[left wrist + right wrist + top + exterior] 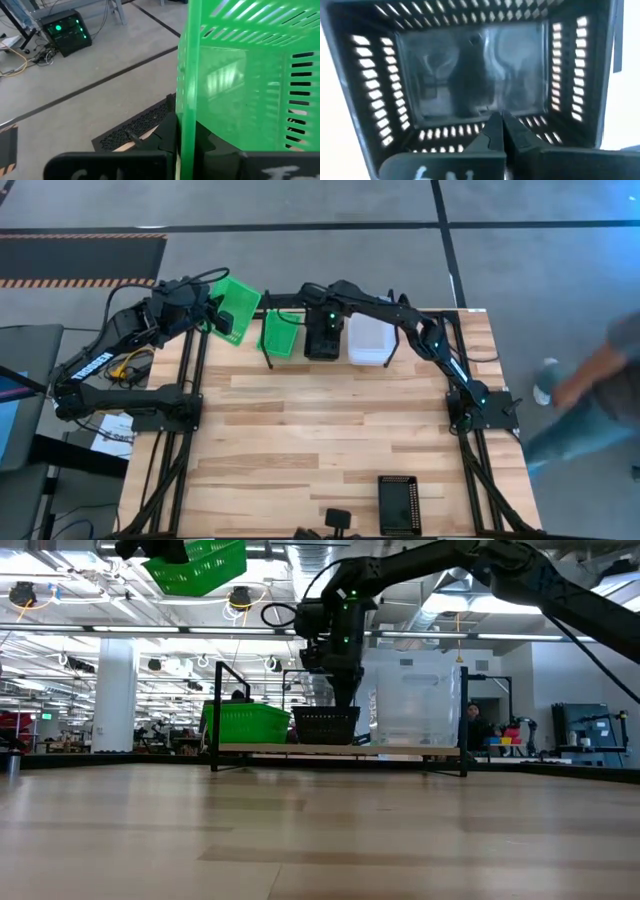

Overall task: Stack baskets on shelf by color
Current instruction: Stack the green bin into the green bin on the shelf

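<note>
Left claw (218, 320): pinches a green basket (236, 304), high off the table's far left corner.
Right claw (318, 308): empty, reaches into the black basket on the shelf (340, 748).
Shelf: green, black, clear (369, 340).

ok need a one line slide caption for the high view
Left gripper lifts a green basket beside the shelf while right gripper reaches into the black basket.
</note>
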Tool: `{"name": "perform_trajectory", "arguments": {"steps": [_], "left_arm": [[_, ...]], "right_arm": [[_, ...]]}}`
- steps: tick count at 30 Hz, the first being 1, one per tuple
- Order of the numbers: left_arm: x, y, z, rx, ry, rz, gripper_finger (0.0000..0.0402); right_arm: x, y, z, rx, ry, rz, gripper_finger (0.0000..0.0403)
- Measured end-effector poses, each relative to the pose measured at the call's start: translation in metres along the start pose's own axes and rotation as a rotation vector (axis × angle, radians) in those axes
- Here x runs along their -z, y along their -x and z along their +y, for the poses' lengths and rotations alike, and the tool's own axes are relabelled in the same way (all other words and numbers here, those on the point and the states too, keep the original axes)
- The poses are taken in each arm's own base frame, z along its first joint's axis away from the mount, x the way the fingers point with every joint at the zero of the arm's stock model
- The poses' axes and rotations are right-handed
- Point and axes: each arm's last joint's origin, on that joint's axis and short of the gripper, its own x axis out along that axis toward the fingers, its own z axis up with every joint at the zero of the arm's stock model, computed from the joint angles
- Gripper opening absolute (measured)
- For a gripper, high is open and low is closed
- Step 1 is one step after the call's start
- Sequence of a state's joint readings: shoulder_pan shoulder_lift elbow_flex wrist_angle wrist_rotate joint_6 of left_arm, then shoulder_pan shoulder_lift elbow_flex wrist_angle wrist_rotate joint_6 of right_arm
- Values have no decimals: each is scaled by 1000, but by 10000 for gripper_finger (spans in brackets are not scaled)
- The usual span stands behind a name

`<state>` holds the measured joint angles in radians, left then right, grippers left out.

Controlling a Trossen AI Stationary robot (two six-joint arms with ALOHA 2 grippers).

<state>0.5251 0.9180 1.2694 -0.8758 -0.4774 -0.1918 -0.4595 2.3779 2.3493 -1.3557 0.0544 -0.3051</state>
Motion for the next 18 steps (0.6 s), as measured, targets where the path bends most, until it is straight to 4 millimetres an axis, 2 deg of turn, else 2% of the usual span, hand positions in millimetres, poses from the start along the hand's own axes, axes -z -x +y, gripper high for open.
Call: {"name": "perform_trajectory", "arguments": {"steps": [18], "left_arm": [[0, 0, 0, -1, 1, 5, 0]], "right_arm": [[20, 0, -23, 70, 0, 157, 0]]}}
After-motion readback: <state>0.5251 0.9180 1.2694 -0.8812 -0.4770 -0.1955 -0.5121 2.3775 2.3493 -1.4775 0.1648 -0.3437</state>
